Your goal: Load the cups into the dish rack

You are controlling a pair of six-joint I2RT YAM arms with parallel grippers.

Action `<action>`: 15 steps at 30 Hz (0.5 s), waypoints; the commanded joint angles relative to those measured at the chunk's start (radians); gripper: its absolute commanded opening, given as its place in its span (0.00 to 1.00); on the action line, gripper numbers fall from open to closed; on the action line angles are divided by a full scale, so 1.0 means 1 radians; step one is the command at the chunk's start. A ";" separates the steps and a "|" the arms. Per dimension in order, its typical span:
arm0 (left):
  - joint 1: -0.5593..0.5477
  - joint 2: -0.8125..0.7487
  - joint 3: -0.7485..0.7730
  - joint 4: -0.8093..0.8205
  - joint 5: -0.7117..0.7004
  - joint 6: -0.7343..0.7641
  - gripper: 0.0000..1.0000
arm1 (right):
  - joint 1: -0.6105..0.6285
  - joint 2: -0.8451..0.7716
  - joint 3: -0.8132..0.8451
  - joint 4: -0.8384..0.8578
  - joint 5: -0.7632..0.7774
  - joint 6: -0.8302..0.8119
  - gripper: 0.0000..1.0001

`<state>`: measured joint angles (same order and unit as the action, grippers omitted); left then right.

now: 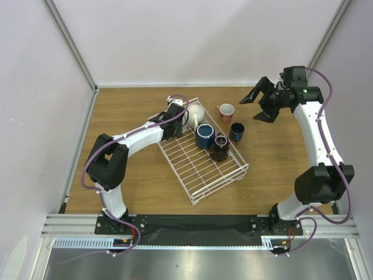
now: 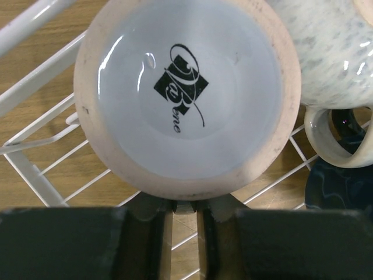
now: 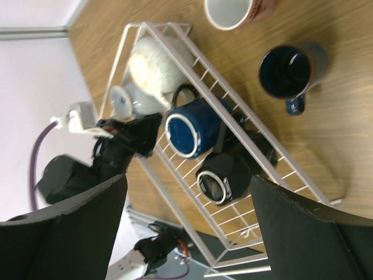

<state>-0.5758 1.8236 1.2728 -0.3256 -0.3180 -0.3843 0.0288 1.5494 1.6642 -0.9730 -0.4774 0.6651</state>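
Note:
The white wire dish rack (image 1: 205,172) lies aslant at mid-table. My left gripper (image 1: 177,119) is at its far-left corner, fingers narrowly apart against an upside-down pale grey-blue mug (image 2: 186,93); the fingertips are hidden under the mug. A cream-white speckled mug (image 1: 195,113) stands beside it. A navy blue mug (image 1: 204,135) and a black mug (image 1: 220,147) lie along the rack's right side. A salmon-pink mug (image 1: 225,112) and a dark navy mug (image 1: 236,132) stand upright on the table right of the rack. My right gripper (image 1: 260,103) is open, empty and raised to their right.
White walls with metal posts close in the wooden table at the back and on both sides. The near half of the rack (image 3: 291,175) holds no mugs. A black strip and a metal rail (image 1: 198,224) run along the front edge by the arm bases.

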 commanded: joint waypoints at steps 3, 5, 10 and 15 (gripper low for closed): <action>0.040 0.017 0.053 -0.001 -0.052 -0.008 0.41 | 0.046 0.087 0.101 -0.026 0.210 0.010 0.85; 0.044 0.011 0.045 -0.003 -0.058 -0.010 0.49 | 0.052 0.133 0.112 -0.026 0.238 0.013 0.77; 0.044 -0.018 0.013 0.002 -0.063 -0.021 0.66 | 0.066 0.245 0.187 -0.059 0.347 0.013 0.72; 0.044 -0.099 -0.012 -0.006 0.022 -0.015 0.79 | 0.095 0.374 0.304 -0.102 0.448 -0.019 0.69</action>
<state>-0.5453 1.8206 1.2762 -0.3607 -0.3298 -0.3912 0.1009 1.8839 1.8870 -1.0336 -0.1371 0.6727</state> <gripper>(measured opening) 0.759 0.698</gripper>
